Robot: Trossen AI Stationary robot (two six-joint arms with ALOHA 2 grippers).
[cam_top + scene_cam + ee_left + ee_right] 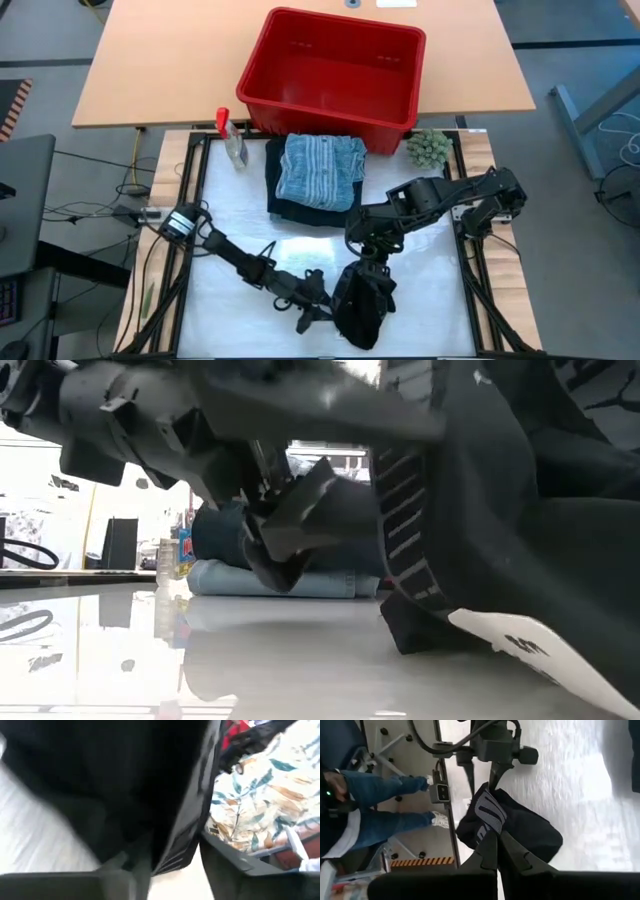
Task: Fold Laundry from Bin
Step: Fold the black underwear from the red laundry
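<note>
**Red bin is empty, both arms busy with one black garment at the front edge**

Red plastic bin [335,70] sits at the far side of the work area, straddling the wooden desk and the white table [230,290], with nothing visible inside it. Just left of its front corner stands a small clear spray bottle [233,140] with a red top, and off the right corner there's a fuzzy green ball [428,147]. Right in front of the bin lies a neat folded stack: a faded blue striped piece [318,170] on top of a dark folded one [285,207].

Nothing really blocks the arms; the stack is well apart from where they're working.

The action is at the near edge. The right gripper [496,836] hangs over the table with its fingers pinched shut on a black garment [362,300], which dangles in a bunched lump down to the tabletop. The left gripper [312,312] lies low, just beside the garment's left side, touching it. Its fingers are partly open; I can't tell whether they're closing.

The garment is black with a grey-and-white striped band [489,812] and a white printed patch [520,645] near the bottom.

A person in jeans [380,805] stands beside the table frame.
</note>
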